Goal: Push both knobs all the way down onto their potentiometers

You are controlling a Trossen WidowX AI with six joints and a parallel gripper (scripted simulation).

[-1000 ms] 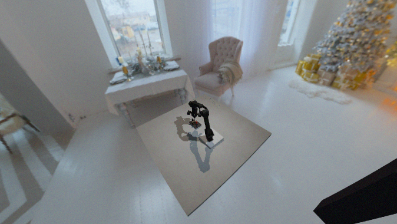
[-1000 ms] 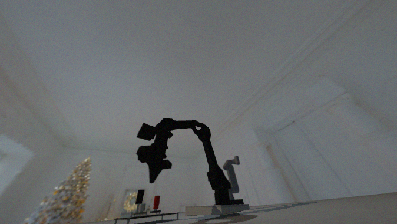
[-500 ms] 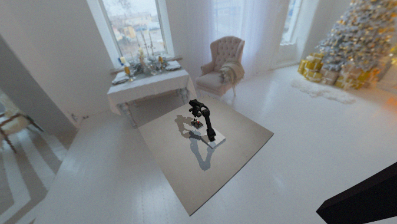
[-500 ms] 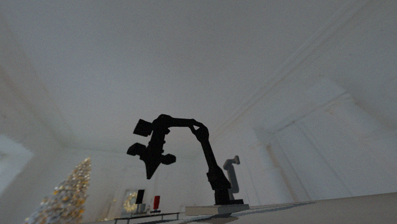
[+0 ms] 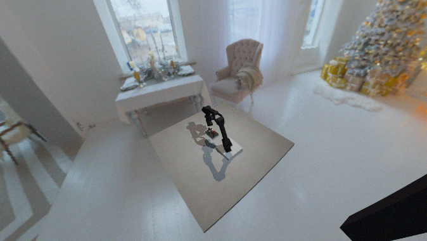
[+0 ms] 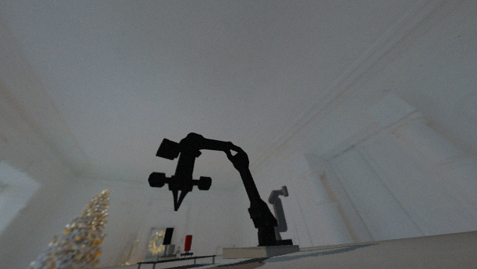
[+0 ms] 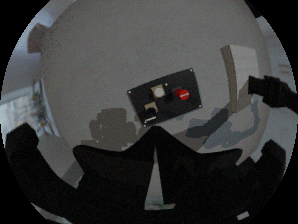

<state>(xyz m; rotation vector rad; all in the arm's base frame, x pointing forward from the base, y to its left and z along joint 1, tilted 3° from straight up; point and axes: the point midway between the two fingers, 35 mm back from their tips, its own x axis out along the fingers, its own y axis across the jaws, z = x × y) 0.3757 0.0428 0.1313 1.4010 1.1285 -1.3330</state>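
The circuit board (image 5: 216, 136) (image 6: 205, 257) (image 7: 186, 78) stands on short legs. A red knob (image 6: 188, 243) (image 7: 184, 94) stands upright on it; a short pale part shows between its lower end and a dark base in the exterior view. A black knob (image 6: 168, 236) (image 7: 148, 114) with a white line stands higher, over a light grey part. How far each knob sits from its potentiometer is too small to tell. My gripper (image 6: 176, 209) (image 7: 155, 129) is shut and empty, pointing down above the board, higher than both knobs and touching neither.
A round white-topped part (image 7: 159, 91) sits on the board between the knobs. The arm's pale base plate (image 5: 237, 151) (image 6: 244, 252) (image 7: 244, 65) lies beside the board. The board and arm stand on a beige table top (image 5: 203, 203).
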